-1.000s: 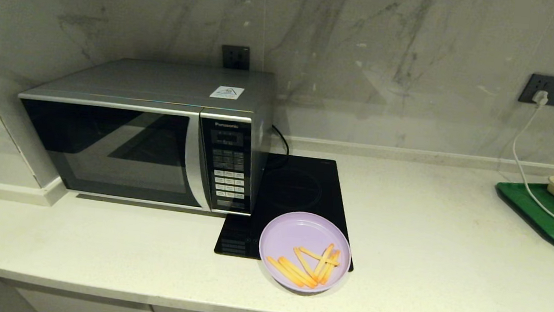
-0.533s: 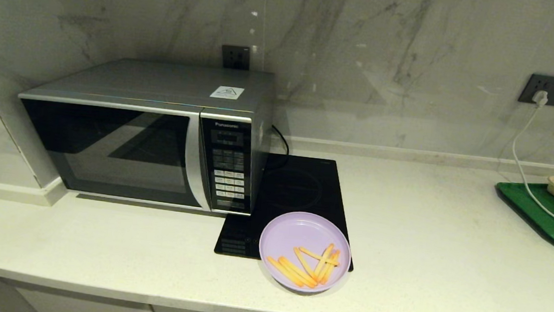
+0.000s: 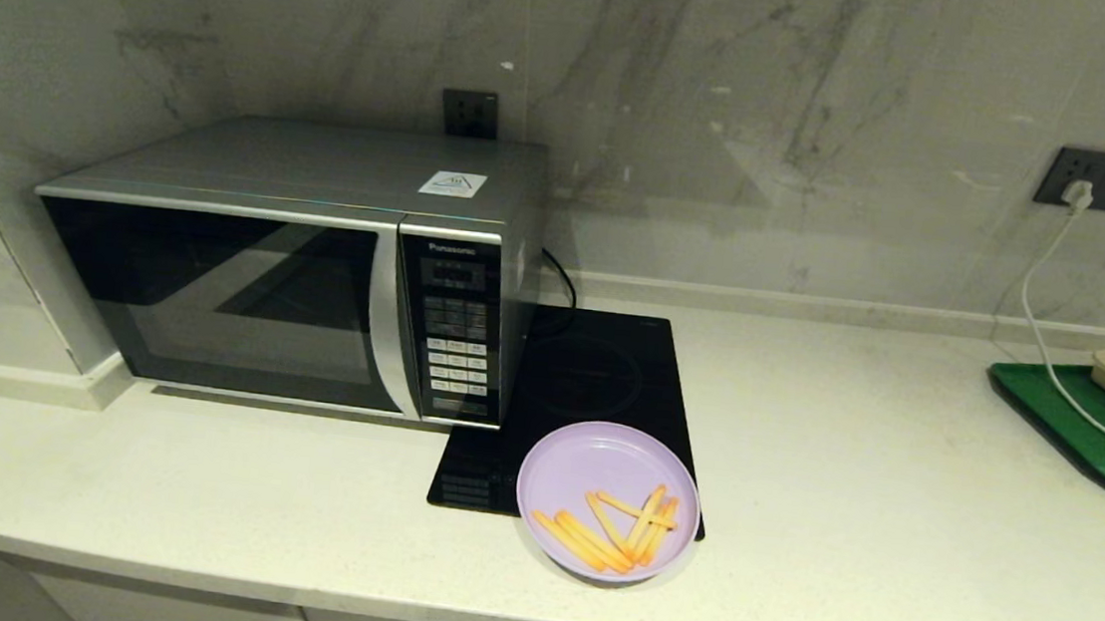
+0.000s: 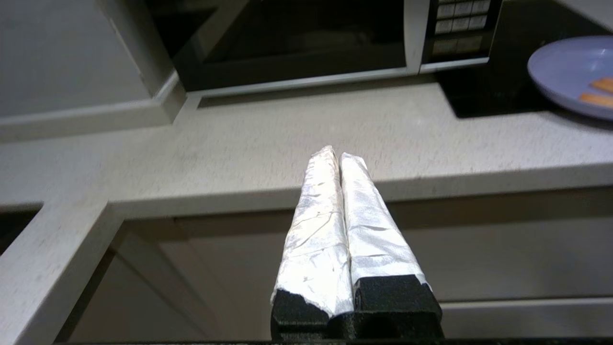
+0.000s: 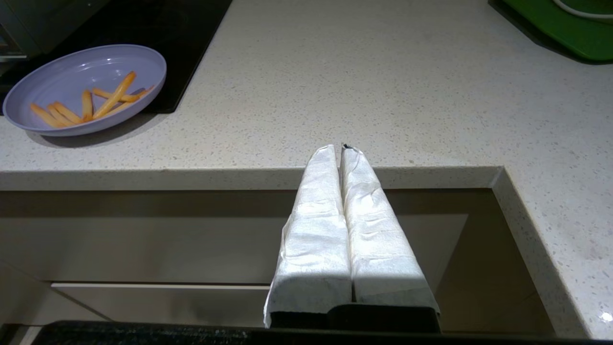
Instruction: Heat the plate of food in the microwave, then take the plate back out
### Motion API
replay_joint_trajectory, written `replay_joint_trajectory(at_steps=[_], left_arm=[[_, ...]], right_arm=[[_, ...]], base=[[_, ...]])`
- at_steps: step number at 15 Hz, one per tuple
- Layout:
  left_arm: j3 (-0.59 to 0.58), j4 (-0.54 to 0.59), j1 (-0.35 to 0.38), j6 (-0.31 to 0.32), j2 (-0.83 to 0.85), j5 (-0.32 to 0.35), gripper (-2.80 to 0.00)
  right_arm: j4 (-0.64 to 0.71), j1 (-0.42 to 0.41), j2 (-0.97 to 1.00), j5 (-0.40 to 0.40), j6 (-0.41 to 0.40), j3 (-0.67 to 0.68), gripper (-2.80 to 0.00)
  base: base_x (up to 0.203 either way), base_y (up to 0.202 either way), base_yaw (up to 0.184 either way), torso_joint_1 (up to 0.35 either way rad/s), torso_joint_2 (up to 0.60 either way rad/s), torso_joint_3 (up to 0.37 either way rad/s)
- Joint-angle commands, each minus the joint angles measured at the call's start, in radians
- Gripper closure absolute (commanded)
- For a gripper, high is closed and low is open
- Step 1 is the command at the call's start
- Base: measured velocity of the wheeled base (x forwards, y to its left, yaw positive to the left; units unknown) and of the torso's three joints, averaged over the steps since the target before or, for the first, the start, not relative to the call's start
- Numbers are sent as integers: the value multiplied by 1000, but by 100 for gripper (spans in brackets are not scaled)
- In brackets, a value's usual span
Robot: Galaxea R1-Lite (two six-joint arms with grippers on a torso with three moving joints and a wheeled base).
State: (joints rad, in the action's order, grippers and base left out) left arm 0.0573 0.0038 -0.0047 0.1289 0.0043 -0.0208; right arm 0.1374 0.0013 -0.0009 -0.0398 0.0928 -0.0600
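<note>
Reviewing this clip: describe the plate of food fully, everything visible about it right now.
The plate of food is a round, shallow lilac plate, plastic-looking, with a raised rim. A handful of thin orange-yellow fry sticks lie loosely crossed in its nearer half; the rest is bare. It sits flat, partly on the front corner of the black induction hob and partly on the pale countertop, right of the microwave. No gripper touches it.
</note>
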Motion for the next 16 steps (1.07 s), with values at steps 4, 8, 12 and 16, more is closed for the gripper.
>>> replay_joint_trajectory(at_steps=[4, 8, 12, 16], left_arm=[[-56, -11, 0, -86, -4, 32, 0], [-56, -11, 0, -99, -4, 22, 0], [-56, -13, 0, -130, -4, 21, 0], [-56, -13, 0, -144, -4, 21, 0]], right_arm=[[1, 0, 1, 0, 1, 0, 0], [1, 0, 1, 0, 1, 0, 0], [1, 0, 1, 0, 1, 0, 0], [1, 0, 1, -2, 2, 0, 0]], base=[[0, 0, 0, 0, 0, 0], [0, 0, 0, 0, 0, 0], [0, 0, 0, 0, 0, 0], [0, 0, 0, 0, 0, 0]])
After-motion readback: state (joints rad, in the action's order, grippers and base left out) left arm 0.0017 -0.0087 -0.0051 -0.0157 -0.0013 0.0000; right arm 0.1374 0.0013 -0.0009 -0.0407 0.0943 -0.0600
